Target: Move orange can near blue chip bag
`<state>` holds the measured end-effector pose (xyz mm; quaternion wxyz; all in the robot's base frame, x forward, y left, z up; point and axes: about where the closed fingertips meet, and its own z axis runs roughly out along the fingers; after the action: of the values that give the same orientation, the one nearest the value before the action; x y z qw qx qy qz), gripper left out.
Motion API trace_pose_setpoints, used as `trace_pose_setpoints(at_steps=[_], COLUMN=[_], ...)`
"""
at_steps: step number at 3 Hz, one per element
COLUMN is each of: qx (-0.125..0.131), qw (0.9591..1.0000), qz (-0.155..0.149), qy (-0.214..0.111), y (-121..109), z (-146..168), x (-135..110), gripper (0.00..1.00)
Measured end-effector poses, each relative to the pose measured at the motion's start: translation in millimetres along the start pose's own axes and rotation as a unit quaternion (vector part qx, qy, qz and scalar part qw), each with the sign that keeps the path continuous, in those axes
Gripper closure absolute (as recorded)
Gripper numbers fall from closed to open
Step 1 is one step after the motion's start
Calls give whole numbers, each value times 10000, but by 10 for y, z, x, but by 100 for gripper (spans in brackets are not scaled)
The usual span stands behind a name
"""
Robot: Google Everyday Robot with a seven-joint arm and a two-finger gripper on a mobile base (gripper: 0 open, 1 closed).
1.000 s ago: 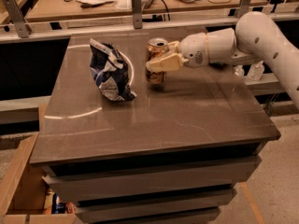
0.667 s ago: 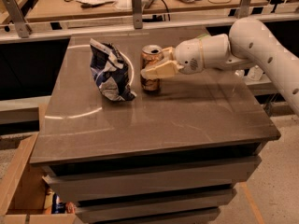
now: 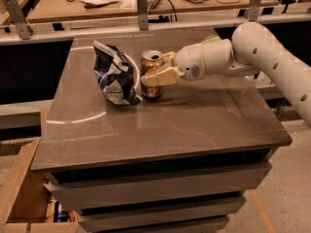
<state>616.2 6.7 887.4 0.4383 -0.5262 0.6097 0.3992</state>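
Note:
The orange can (image 3: 149, 62), copper-orange with a silver top rim, stands upright on the grey table (image 3: 194, 120), just right of the blue chip bag (image 3: 114, 74). The bag is dark blue and white, crumpled, and taller than the can. My gripper (image 3: 151, 73) reaches in from the right on a white arm and is opening around the orange can, with one tan finger (image 3: 158, 76) across the can's front. The can's lower part rests at table level, a small gap from the bag.
A wooden workbench (image 3: 63, 4) with cables and clutter runs behind the table, past a metal rail (image 3: 73, 30). A cardboard box (image 3: 22, 188) sits on the floor at the lower left. The table's front and right edges drop to the floor.
My gripper has moved the orange can slightly leftward across the table, from a short way right of the blue chip bag to just beside it.

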Motion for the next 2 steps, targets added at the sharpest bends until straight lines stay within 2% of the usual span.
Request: trace_pose_setpoints(at_steps=[1,2], qx=[20,-51], qw=[10000,9999], qz=[-35,-61], qy=[-26,-74], y=[22,62], z=[42,77], x=[-7,-8], gripper=[59,28])
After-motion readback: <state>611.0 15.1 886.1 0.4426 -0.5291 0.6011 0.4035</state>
